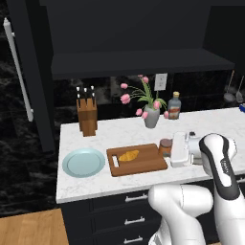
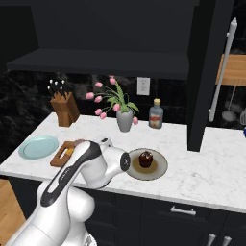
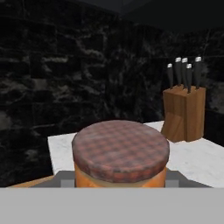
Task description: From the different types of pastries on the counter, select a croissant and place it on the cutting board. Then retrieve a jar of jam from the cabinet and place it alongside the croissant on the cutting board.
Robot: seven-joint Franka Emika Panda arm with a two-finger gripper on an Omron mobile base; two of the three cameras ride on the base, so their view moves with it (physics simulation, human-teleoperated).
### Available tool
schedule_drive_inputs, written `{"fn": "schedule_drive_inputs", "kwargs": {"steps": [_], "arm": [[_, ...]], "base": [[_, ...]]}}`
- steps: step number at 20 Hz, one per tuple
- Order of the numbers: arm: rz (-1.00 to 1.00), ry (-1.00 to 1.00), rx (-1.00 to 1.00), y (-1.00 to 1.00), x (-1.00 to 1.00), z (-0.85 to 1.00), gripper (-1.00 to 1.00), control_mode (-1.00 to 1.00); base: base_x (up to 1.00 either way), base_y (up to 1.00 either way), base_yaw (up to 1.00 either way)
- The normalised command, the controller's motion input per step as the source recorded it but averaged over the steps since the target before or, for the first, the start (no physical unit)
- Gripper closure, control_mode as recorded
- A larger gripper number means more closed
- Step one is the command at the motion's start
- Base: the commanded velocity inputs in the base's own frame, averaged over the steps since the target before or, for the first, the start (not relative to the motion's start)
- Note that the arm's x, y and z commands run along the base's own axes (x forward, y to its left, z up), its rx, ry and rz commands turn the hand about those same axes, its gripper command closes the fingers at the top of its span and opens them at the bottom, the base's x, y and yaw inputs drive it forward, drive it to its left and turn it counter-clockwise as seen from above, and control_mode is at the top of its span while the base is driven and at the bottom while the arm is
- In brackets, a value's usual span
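Note:
The golden croissant (image 1: 128,155) lies on the brown cutting board (image 1: 143,162) on the white counter (image 1: 110,131). My gripper (image 1: 168,148) is shut on the jar of jam (image 1: 165,143), an orange jar with a brownish checked lid, at the board's right end. Whether the jar rests on the board or hangs just above it I cannot tell. The hand view has the jar (image 3: 120,153) close up between the fingers. The round dark brown pastry (image 2: 146,158) sits on a small plate (image 2: 161,170) to the right of my arm. The black cabinet (image 1: 139,62) hangs above the counter.
A light-blue plate (image 1: 83,162) lies left of the board. A wooden knife block (image 1: 87,116), a vase of pink tulips (image 1: 151,116) and a red-labelled bottle (image 1: 174,107) stand along the back wall. Navy drawers (image 1: 119,210) run under the counter's front edge.

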Motion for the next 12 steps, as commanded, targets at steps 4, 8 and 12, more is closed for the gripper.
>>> {"fn": "schedule_drive_inputs", "kwargs": {"steps": [4, 8, 12], "arm": [[0.00, -0.06, 0.00, 0.21, 0.04, -0.25, 1.00, -1.00], [0.00, -0.06, 0.00, 0.25, 0.02, -0.23, 1.00, -1.00], [0.00, -0.03, 0.00, 0.30, 0.03, -0.22, 1.00, -1.00]], "base": [[0.00, 0.00, 0.00], [0.00, 0.00, 0.00], [0.00, 0.00, 0.00]]}}
